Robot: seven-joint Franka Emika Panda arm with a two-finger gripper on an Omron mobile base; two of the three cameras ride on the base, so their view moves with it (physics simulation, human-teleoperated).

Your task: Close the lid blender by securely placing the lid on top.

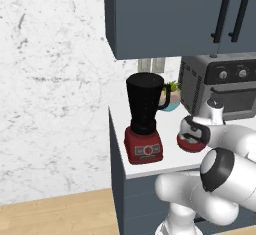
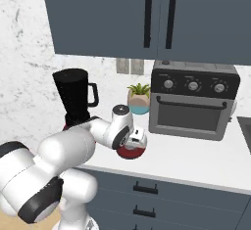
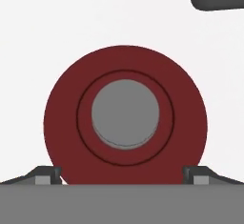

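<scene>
The blender [image 1: 145,114] stands at the counter's left end, a black jar with its top uncovered on a red base; it is also in the right base view [image 2: 74,99]. The lid [image 3: 125,120], a red disc with a grey knob, lies flat on the counter to the blender's right [image 1: 187,145] [image 2: 131,152]. My gripper [image 3: 123,176] hangs straight above the lid, open, with one fingertip [image 3: 47,174] on each side of the disc and not touching it. The hand [image 1: 194,131] [image 2: 135,141] covers part of the lid in both base views.
A dark grey toaster oven [image 1: 220,86] [image 2: 193,102] stands behind and to the right of the lid. A small potted plant [image 2: 139,98] sits between blender and oven. Wall cabinets [image 1: 175,14] hang above the blender. White counter [image 2: 196,160] lies to the right.
</scene>
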